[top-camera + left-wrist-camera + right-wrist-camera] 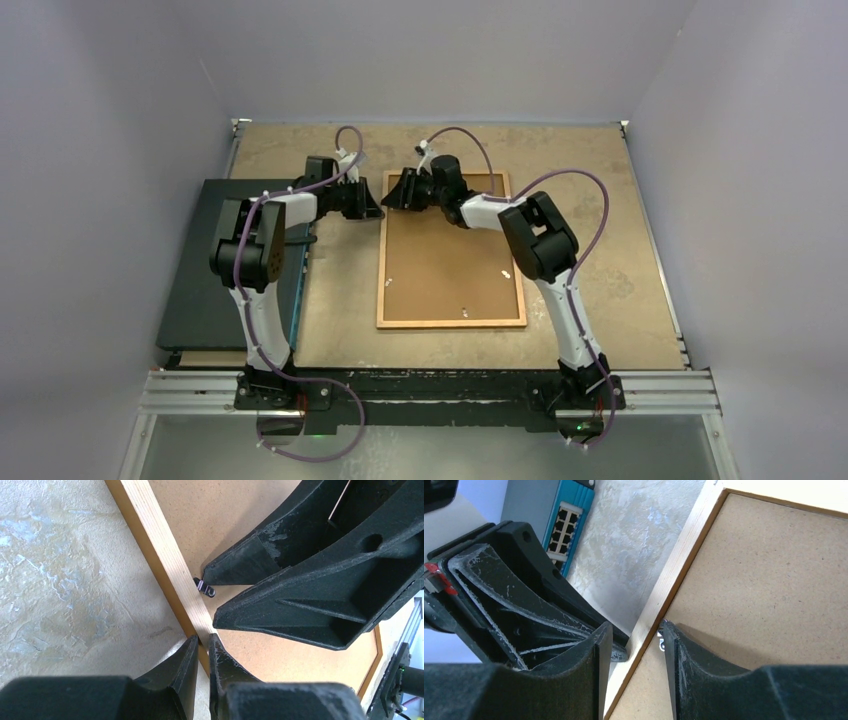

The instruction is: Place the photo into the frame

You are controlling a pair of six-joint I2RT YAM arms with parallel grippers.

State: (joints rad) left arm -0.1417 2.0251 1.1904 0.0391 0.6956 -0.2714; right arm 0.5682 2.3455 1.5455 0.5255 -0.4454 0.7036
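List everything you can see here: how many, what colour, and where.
table: one, mottled tan, under everything.
frame: one, orange-brown wood, back side up, mid-table.
backing board: one, plain brown, inside the frame.
clips: several, small metal, at the board's edges.
flat box: one, dark, left of the frame.
socketed edge: one, teal-blue, the flat box's own side.
cables: two, purple, looping along the arms.
left arm: one, white and black, over the flat box.
right arm: one, white and black, over the frame.
left tool: one, black, fingers nearly together at the frame's left rail.
right tool: one, black, open astride that rail, by a clip.
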